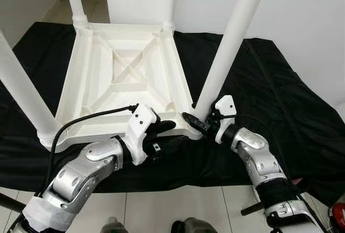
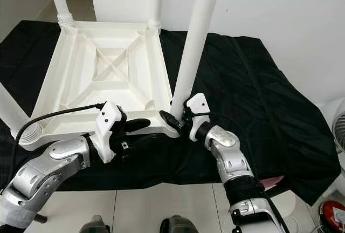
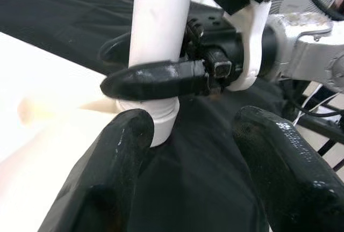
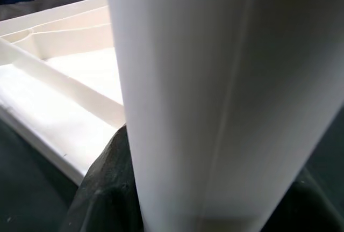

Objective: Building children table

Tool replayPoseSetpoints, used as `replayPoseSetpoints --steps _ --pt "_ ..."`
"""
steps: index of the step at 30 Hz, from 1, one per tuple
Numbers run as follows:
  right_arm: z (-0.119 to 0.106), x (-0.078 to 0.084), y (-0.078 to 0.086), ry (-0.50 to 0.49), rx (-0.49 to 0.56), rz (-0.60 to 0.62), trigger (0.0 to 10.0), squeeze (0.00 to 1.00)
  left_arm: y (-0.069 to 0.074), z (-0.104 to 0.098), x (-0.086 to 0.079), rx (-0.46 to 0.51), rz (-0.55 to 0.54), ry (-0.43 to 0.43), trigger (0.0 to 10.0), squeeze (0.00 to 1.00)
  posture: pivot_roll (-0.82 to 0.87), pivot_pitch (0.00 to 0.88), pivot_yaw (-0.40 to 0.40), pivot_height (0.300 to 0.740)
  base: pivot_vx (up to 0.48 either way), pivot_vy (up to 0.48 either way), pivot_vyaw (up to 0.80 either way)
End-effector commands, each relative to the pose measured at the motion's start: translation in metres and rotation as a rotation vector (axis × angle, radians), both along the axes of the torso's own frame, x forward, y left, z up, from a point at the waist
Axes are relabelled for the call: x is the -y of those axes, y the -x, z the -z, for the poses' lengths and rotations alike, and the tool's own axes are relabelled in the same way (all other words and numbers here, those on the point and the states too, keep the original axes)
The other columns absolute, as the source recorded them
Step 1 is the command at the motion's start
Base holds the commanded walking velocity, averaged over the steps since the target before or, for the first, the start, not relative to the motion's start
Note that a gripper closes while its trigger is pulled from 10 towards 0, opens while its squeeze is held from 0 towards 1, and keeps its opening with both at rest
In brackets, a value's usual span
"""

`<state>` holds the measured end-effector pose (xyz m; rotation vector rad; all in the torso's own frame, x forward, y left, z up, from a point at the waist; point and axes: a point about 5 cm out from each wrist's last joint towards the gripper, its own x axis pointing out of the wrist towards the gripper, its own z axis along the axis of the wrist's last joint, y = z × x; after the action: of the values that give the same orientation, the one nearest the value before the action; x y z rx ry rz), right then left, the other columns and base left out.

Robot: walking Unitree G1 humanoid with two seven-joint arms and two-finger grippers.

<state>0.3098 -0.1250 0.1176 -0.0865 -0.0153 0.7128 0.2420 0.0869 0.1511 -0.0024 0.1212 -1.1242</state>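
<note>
We are seating the last leg into the near right corner of the upturned table.

The table top [image 1: 124, 76] lies upside down on the black cloth [image 1: 280, 109]. Our right tool [image 1: 195, 123] is clamped round the leg [image 1: 226, 49] near its socket; our left tool [image 1: 168, 136], fingers apart, sits just beside. Next, we judge, twist or press it home.

Silver jointed arms, white wrist housings, black cable [image 1: 86, 118]
</note>
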Motion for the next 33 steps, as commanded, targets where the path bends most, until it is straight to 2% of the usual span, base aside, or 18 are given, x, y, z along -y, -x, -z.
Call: replayPoseSetpoints --steps 1,6,13,14,21,26,27,33 --pt "0.011 0.010 -0.004 0.078 -0.035 0.102 10.0 0.00 0.001 -0.003 0.003 0.017 0.080 0.011 10.0 0.00 0.08 0.000 -0.071 0.740 0.000 0.000 0.00" --pt "0.018 0.005 -0.004 0.035 -0.076 0.273 10.0 0.00 -0.005 -0.002 0.004 0.025 0.079 0.011 10.0 0.00 0.06 0.000 -0.060 0.740 0.000 0.000 0.00" --pt "0.016 0.006 0.002 -0.003 -0.068 0.349 10.0 0.00 -0.003 0.000 0.001 0.011 0.093 0.002 10.0 0.00 0.04 0.000 -0.041 0.740 0.000 0.000 0.00" --pt "0.016 0.008 0.003 -0.027 -0.069 0.371 10.0 1.00 -0.001 0.002 0.000 0.002 0.099 -0.002 10.0 0.00 0.04 0.000 -0.041 0.740 0.000 0.000 0.00" --pt "0.004 0.009 0.004 -0.117 -0.017 0.400 10.0 1.00 -0.003 0.002 0.002 0.002 0.101 0.005 10.0 0.00 0.05 0.000 -0.046 0.740 0.000 0.000 0.00" --pt "0.002 0.010 0.007 -0.098 0.012 0.394 10.0 1.00 -0.001 0.004 0.001 0.000 0.108 -0.002 10.0 0.00 0.05 0.000 -0.046 0.740 0.000 0.000 0.00" --pt "0.000 0.010 0.007 -0.099 0.026 0.379 10.0 0.00 -0.002 0.004 0.001 0.005 0.106 -0.001 10.0 0.00 0.05 0.000 -0.043 0.740 0.000 0.000 0.00" --pt "-0.006 0.011 0.006 -0.096 0.051 0.332 10.0 0.00 -0.006 -0.002 0.001 0.022 0.094 0.007 10.0 0.00 0.06 0.000 -0.041 0.740 0.000 0.000 0.00"
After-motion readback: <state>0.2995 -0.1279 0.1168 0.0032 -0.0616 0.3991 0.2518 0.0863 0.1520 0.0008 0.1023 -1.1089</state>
